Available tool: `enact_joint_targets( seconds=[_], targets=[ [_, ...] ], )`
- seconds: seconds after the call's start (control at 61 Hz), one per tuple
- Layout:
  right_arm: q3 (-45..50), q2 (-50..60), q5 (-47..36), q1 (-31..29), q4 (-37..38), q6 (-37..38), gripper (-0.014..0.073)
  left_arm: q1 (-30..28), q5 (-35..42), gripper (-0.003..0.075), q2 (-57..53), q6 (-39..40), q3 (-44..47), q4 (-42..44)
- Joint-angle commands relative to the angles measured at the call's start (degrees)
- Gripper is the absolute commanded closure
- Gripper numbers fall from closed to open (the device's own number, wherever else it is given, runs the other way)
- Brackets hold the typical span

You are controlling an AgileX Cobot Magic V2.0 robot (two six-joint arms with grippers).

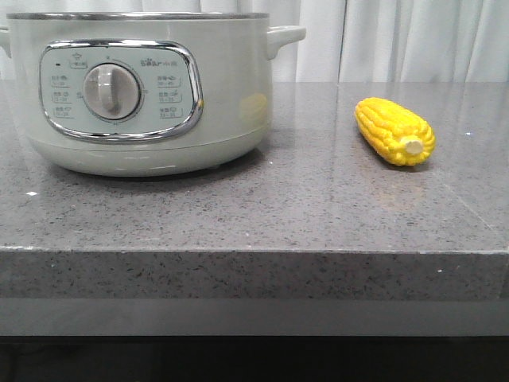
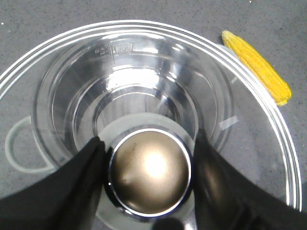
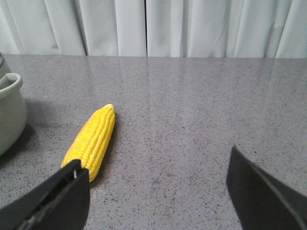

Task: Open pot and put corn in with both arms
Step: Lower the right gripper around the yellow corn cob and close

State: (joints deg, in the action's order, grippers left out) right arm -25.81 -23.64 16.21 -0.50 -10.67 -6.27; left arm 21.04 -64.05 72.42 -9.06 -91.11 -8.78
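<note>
Progress check, going left to right: not much is done yet. The pot (image 1: 151, 87) is parked on the left of the grey counter (image 1: 318, 215), and in the front view the steel rim of the pot is seen with no lid sitting on top, so it's judged open.

In the left wrist view the glass lid (image 2: 144, 72) is looked down through, with its shiny round knob (image 2: 151, 172) sitting right between the two black fingers (image 2: 76, 177) of the left gripper (image 2: 149, 165). The jaws are set close on either side of the knob, and it's actually squeezed. Setting the lid aside is what's left there.

Over to the right, the corn (image 1: 394, 130) is lying flat on the counter, well apart from the pot, untouched. The right gripper (image 3: 158, 191) is held wide open with nothing in it, the corn near one finger (image 3: 57, 199). So picking up, dropping in: all still to be done.
</note>
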Motion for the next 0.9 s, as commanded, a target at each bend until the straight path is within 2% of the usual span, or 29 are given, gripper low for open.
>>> enact_joint_targets(
  seconds=[0.0,0.197,0.377,0.672,0.885],
  targets=[
    [-2.2,-1.1,-4.4,-0.3,0.5,-0.1,-0.0006,0.1,9.1,0.0628,-8.4,-0.1,6.1,-1.5],
    [-2.2,-1.3,-5.4,-0.3,0.5,-0.1,-0.0006,0.1,14.6,0.0628,-23.4,-0.1,23.4,-1.5],
    [-2.2,-3.7,-6.4,-0.3,0.5,-0.1,-0.0006,0.1,14.8,0.0628,-37.0,0.4,34.7,-1.9],
    [-6.3,-17.7,-7.2,0.4,0.5,-0.1,-0.0006,0.1,14.8,0.0628,-53.6,0.4,42.5,-1.9],
    [-15.3,-33.0,-6.9,7.8,0.5,-0.1,-0.0006,0.1,14.8,0.0628,-56.6,0.4,43.0,-1.9]
  ],
)
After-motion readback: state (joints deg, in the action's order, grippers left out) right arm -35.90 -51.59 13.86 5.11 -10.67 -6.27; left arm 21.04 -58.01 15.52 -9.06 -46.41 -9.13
